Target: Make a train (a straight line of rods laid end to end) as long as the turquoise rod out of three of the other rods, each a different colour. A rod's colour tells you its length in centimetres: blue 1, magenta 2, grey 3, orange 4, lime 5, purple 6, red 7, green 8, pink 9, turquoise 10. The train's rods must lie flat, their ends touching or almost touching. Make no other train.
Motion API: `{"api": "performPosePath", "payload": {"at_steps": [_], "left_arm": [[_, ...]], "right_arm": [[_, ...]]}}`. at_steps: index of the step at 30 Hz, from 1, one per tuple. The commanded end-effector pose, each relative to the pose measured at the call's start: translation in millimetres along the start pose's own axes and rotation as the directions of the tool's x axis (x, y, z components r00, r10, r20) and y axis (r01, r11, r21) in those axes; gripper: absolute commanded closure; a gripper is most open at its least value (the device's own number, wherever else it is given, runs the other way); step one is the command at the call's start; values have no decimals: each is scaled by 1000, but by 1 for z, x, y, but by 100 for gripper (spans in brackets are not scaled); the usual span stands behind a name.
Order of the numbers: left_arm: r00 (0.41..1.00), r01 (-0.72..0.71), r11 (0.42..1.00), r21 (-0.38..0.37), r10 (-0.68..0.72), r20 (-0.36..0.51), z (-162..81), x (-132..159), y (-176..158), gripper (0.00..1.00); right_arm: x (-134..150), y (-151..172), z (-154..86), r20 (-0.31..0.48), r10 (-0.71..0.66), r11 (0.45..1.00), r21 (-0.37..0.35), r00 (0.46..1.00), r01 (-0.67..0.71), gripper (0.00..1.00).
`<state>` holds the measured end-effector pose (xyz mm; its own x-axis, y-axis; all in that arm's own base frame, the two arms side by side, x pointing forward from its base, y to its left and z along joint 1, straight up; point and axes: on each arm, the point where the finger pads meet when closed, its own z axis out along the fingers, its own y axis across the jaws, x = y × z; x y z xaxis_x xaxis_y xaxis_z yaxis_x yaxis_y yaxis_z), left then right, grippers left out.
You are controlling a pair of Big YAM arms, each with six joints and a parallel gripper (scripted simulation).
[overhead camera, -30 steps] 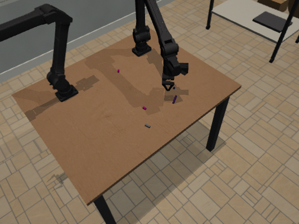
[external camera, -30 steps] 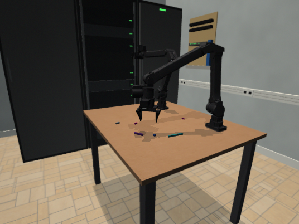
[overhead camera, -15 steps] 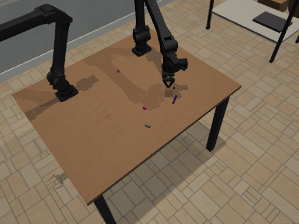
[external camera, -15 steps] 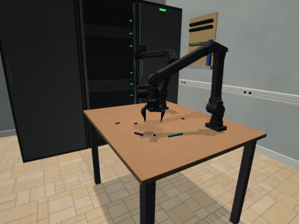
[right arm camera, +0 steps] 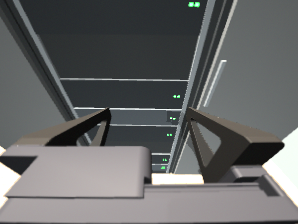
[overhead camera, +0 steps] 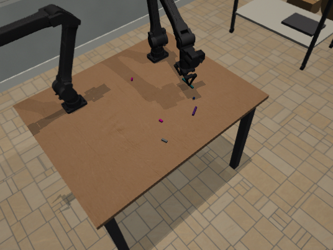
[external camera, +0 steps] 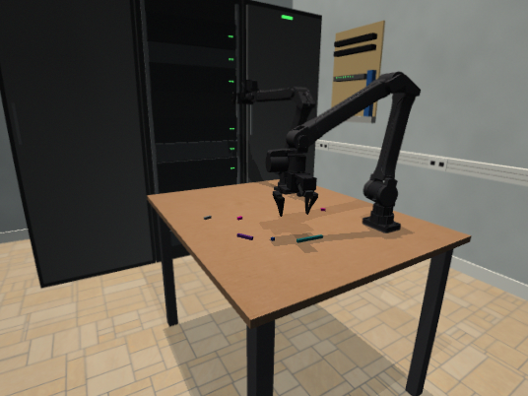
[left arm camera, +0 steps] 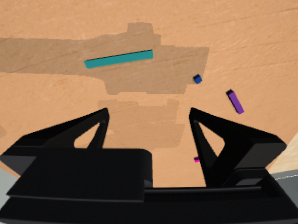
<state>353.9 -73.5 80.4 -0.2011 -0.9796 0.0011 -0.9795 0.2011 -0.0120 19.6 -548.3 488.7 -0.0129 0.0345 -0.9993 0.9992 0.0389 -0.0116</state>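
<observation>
In the top view I see my left gripper spread wide above the turquoise rod; the blue rod lies between it and the purple rod; a careless descent could, I judge, knock the turquoise rod askew.

In the exterior view the fingers hang above the table, empty; swinging low could scatter the blue rod.

In the left wrist view the turquoise rod's long axis runs nearly crosswise, its right end slightly higher; the purple rod slants down rightward.

In the right wrist view my right gripper gapes, empty, toward the server rack.
</observation>
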Motion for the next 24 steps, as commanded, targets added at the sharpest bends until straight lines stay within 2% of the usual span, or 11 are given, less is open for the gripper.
{"api": "performPosePath", "payload": {"at_steps": [1, 5, 12, 24], "left_arm": [[986, 167, 986, 15, -167, 0, -2, -8, 18, 0], [967, 257, 966, 19, -257, -2, 1, -12, 33, 0], [970, 244, 970, -17, -244, 6, 8, -8, 35, 0], [971, 240, 971, -17, -240, 6, 8, -7, 35, 0]], "right_arm": [[-12, -9, -4, 35, 12, 1000, 19, 999, -12, 0], [-12, -9, -4, 35, 12, 1000, 19, 999, -12, 0], [-12, -9, -4, 35, 12, 1000, 19, 999, -12, 0], [-12, -9, -4, 35, 12, 1000, 19, 999, -12, 0]]}}
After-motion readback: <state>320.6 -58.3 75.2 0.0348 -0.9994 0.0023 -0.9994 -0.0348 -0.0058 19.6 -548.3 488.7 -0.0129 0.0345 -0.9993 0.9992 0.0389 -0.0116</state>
